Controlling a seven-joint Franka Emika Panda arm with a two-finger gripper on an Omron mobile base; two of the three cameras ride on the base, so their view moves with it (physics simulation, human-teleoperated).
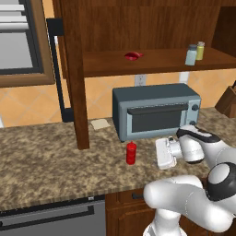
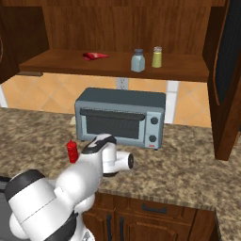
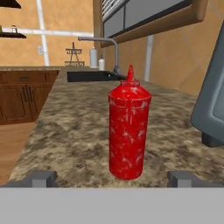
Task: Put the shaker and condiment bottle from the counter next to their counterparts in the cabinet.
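Up on the dark wooden cabinet shelf (image 2: 56,63) the pale blue-grey shaker (image 2: 138,60) already stands beside its yellow-green counterpart (image 2: 156,57), while the all-red squeeze bottle (image 3: 128,129) waits upright on the speckled granite counter (image 1: 46,156), ungrasped ahead of the gripper's (image 3: 113,178) wide-open jaws.

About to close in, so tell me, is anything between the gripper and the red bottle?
Nothing visible. In the hand view the condiment bottle stands upright on the counter, centred ahead of the open gripper, toaster oven off to one side.
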